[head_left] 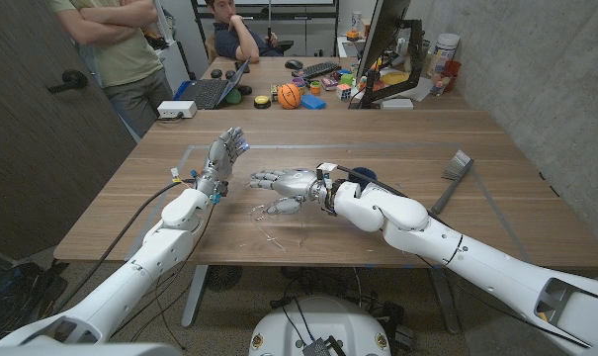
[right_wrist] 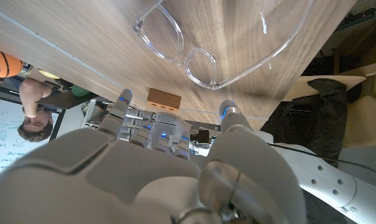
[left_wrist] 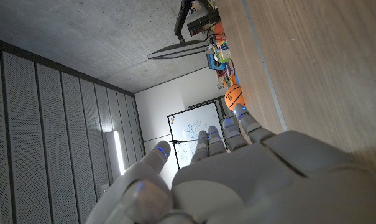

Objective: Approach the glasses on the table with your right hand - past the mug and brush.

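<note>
Right hand (head_left: 284, 184) | fingers spread, empty | above glasses (right_wrist: 194, 53) (clear frames)

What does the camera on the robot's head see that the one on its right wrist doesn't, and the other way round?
The head view takes in the whole table: the brush at its right side, a dark mug partly hidden behind the right arm, the raised left hand, and the basketball and laptop at the far end. The right wrist view gives a close look at the clear glasses, their lens rims and temple arms plain against the wood. Both show the right hand, open and near the glasses without touching them, and a seated person beyond the table.
</note>
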Controlling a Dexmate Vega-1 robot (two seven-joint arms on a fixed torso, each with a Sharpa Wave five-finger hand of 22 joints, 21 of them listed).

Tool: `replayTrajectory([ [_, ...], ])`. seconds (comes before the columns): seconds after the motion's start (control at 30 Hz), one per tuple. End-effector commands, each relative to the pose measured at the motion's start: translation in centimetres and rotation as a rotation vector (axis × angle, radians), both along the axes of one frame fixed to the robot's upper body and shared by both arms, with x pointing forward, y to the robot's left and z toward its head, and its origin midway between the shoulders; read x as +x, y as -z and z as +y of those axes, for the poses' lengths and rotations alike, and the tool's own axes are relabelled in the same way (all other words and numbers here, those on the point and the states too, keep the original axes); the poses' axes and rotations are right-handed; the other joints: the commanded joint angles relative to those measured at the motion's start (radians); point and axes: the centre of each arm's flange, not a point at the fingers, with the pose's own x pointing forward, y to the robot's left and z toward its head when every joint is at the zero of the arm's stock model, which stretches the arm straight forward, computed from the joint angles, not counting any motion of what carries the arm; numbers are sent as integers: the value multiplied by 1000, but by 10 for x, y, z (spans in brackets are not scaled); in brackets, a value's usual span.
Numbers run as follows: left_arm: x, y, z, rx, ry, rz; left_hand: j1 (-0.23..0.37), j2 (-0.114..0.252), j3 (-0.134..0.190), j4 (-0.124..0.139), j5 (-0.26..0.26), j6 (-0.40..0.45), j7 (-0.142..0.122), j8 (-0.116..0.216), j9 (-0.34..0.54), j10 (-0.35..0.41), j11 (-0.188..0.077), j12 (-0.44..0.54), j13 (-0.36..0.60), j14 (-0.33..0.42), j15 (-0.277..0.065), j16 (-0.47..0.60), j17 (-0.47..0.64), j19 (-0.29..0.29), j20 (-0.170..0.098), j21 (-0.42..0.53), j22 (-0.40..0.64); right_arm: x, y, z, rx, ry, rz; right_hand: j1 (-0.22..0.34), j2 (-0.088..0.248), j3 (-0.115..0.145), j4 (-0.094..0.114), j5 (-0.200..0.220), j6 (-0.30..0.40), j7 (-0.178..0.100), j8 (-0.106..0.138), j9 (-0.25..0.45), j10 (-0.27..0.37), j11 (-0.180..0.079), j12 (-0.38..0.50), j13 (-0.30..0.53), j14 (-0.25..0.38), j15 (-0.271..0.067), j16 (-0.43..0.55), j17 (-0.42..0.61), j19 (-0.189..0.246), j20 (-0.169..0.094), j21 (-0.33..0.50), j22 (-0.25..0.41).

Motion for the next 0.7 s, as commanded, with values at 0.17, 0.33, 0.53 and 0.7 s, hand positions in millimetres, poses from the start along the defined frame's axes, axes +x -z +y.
replayTrajectory([
  [0.17,-10,4,4,-9,-9,-10,-1,73,-5,0,5,-3,3,3,3,-3,-1,6,4,-2,-1,8,2,7,-4,-4,3,6,12,6,-78,30,15,31,5,0,-9,12,-6,3,6,2,4,-6,5,2,11,-1,4,3,24,1,-8,3],
  [0.33,-11,4,4,-6,-9,-10,-1,73,-5,0,5,-2,2,3,3,-3,-2,6,4,-2,-2,8,2,6,-5,-5,3,10,14,5,-95,51,26,47,5,-6,-10,19,9,4,13,3,27,-7,12,2,27,-8,8,2,40,4,-18,3],
  [0.53,-13,5,3,-6,-11,-10,-1,73,-6,0,5,-2,3,3,3,-2,-2,6,4,-2,-2,8,2,6,-4,-6,3,13,18,3,-104,64,30,59,4,-13,-9,24,21,4,16,3,32,-8,12,2,38,-20,10,2,55,3,-25,4],
  [0.7,-14,4,2,-5,-13,-12,-1,73,-6,0,6,-2,2,3,3,-1,1,6,4,-2,-2,7,2,6,-4,-7,3,13,18,1,-97,61,30,65,4,-16,-9,26,26,4,17,3,31,-12,10,2,36,-23,8,2,62,3,-28,4],
])
